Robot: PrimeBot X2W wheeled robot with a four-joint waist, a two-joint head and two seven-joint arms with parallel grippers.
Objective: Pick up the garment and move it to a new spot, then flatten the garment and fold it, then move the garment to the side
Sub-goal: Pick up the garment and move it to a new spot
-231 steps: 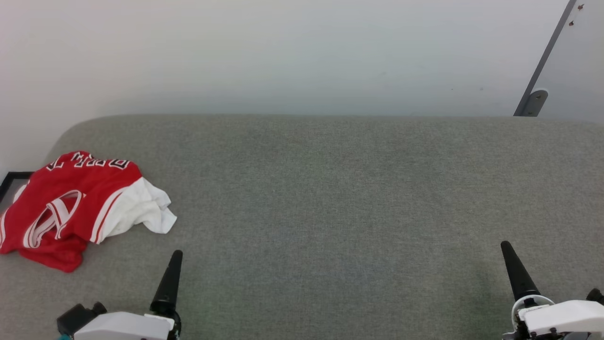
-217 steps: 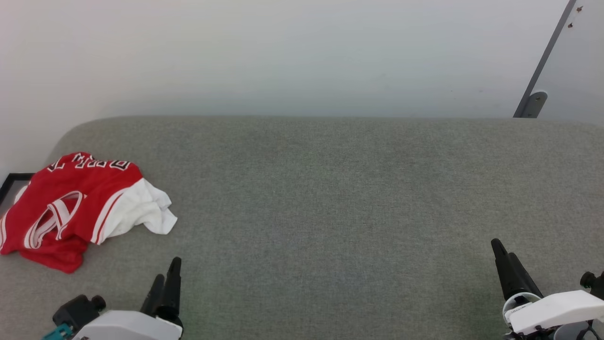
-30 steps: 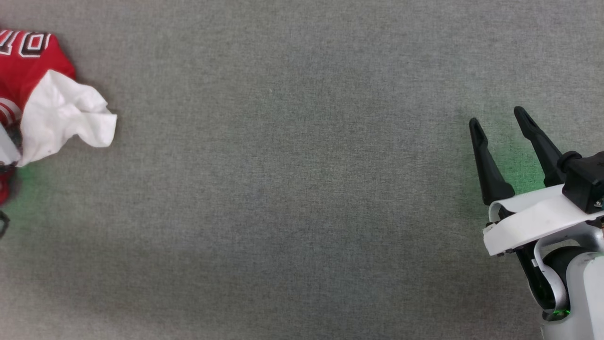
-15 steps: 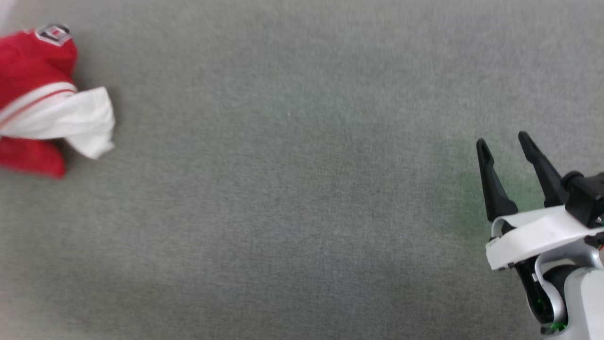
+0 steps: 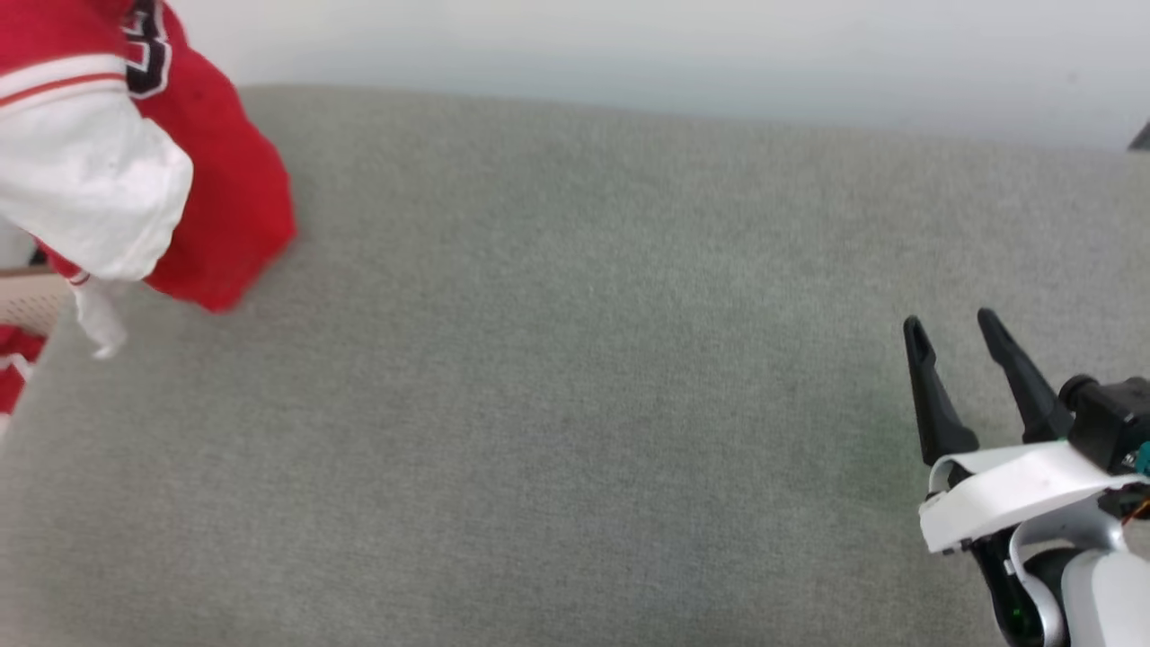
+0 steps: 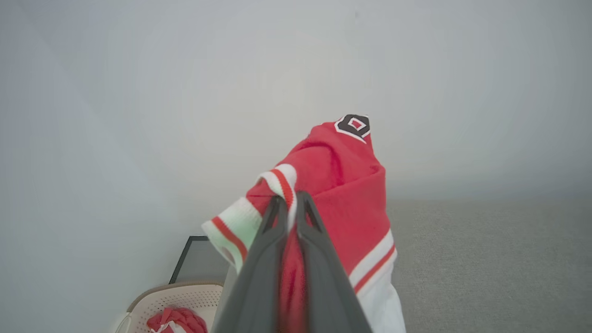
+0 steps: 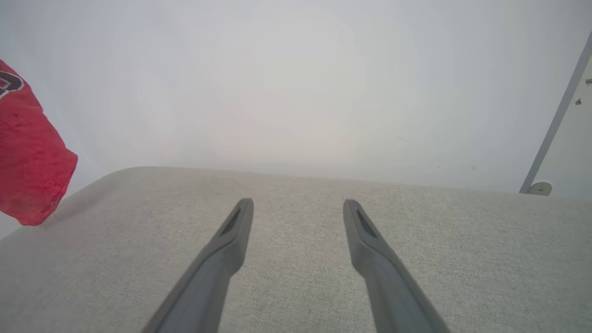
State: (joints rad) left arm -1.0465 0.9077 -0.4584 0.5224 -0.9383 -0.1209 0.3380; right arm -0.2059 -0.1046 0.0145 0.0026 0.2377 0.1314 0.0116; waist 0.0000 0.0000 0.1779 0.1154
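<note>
The garment [image 5: 211, 180], a red jersey T-shirt with white sleeves and striped trim, hangs in the air at the head view's upper left, above the left end of the grey surface. In the left wrist view my left gripper [image 6: 289, 203] is shut on the garment [image 6: 347, 189] at its striped trim, and the cloth drapes over and between the fingers. A red lobe of the garment [image 7: 27, 166] hangs at the left edge of the right wrist view. My right gripper [image 5: 950, 325] is open over the grey surface at the lower right, with nothing between its fingers [image 7: 236, 222].
The grey fabric surface [image 5: 575, 404] spreads wide, with a pale wall [image 5: 629, 45] behind it. Past its left end a pale perforated basket [image 6: 185, 298] holds something red, beside a dark frame [image 6: 182, 263]. A grey metal bar [image 7: 555, 125] leans on the wall at right.
The garment has gone from lying crumpled at the surface's left end to hanging lifted in my left gripper. The head camera has tilted up, so the wall shows again. My right gripper stays open.
</note>
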